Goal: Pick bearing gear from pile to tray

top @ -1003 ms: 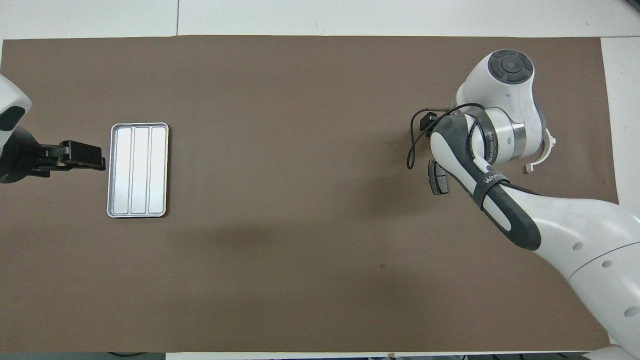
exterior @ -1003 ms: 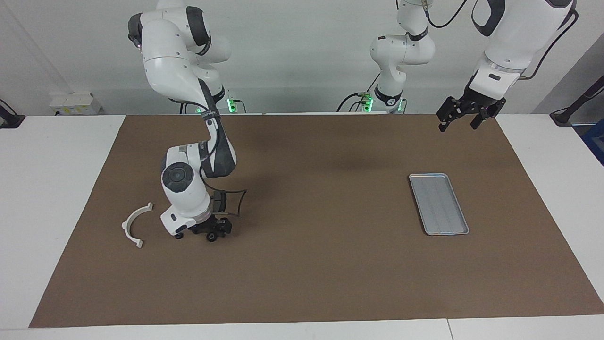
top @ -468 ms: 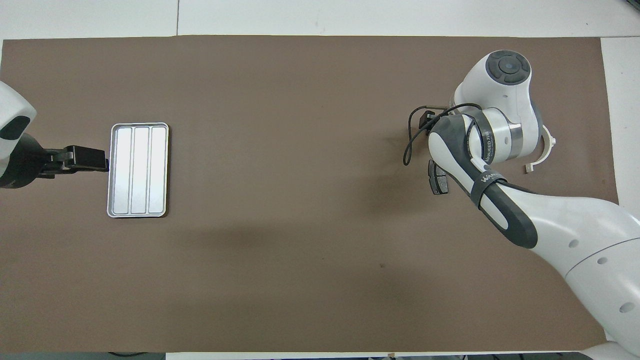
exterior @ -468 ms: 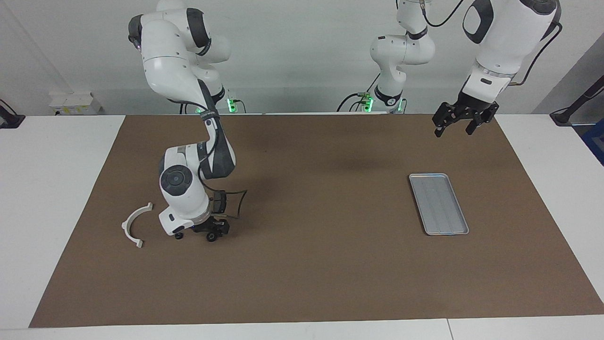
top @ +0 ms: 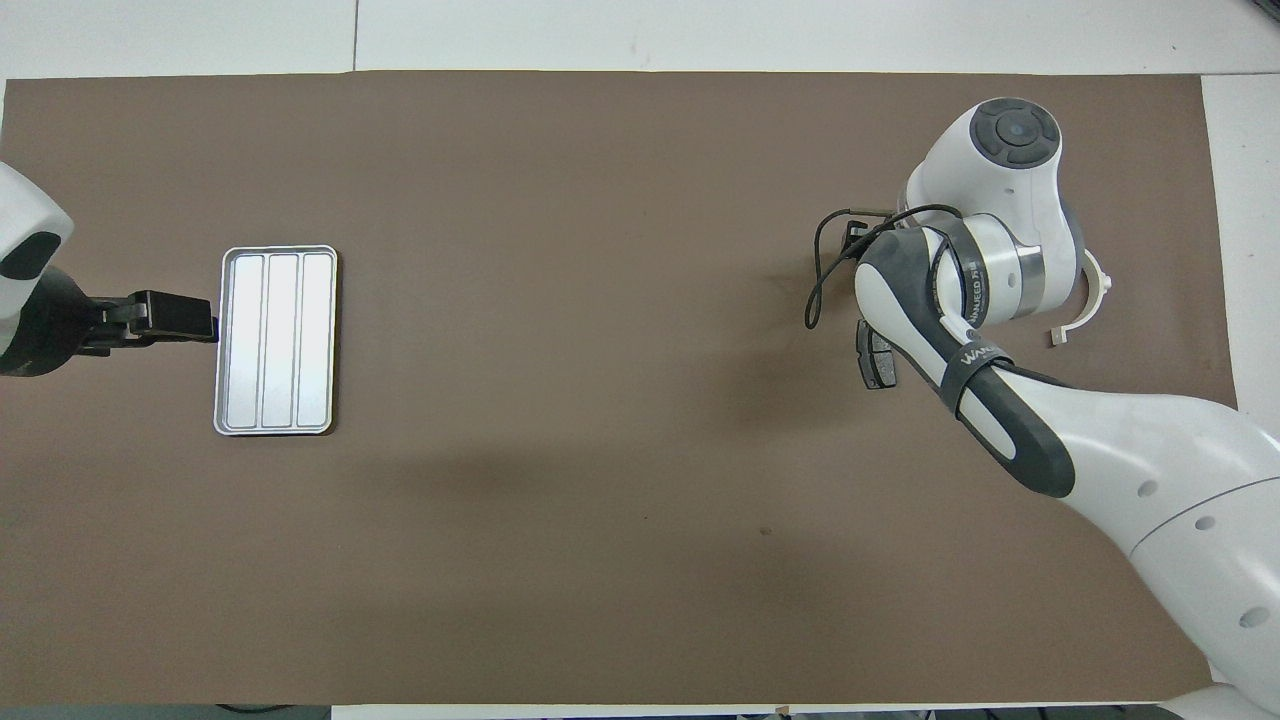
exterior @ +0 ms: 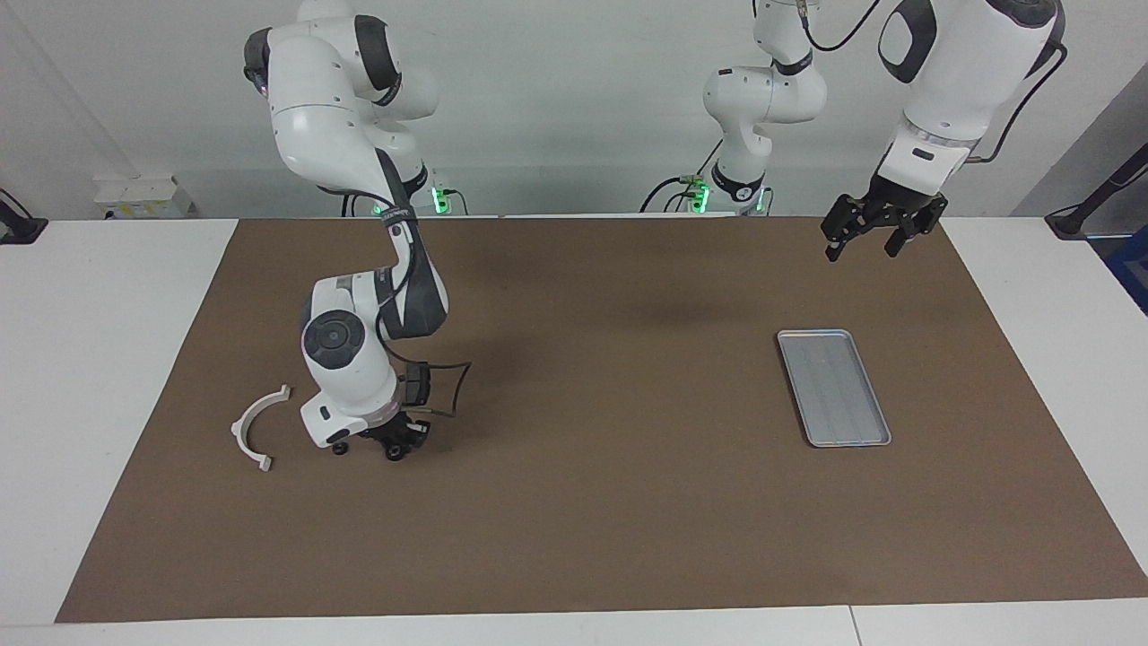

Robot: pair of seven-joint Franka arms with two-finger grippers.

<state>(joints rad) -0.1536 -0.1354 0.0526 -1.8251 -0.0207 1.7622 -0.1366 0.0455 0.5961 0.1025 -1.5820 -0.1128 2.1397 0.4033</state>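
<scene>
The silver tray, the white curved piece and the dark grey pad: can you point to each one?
Silver-grey ribbed metal tray [top: 226, 345]: overhead view, on its rim.
White curved plastic bracket [exterior: 244, 422]: facing view, on the middle of its arc.
Dark grey brake pad [top: 872, 362]: overhead view, on its uncovered edge beside the right arm.

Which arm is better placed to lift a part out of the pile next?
Right. The right gripper is down at the pile beside the white bracket; the left gripper waits raised, open.

2 high cameras, facing and overhead, both cover the brown mat [exterior: 574, 502].
</scene>
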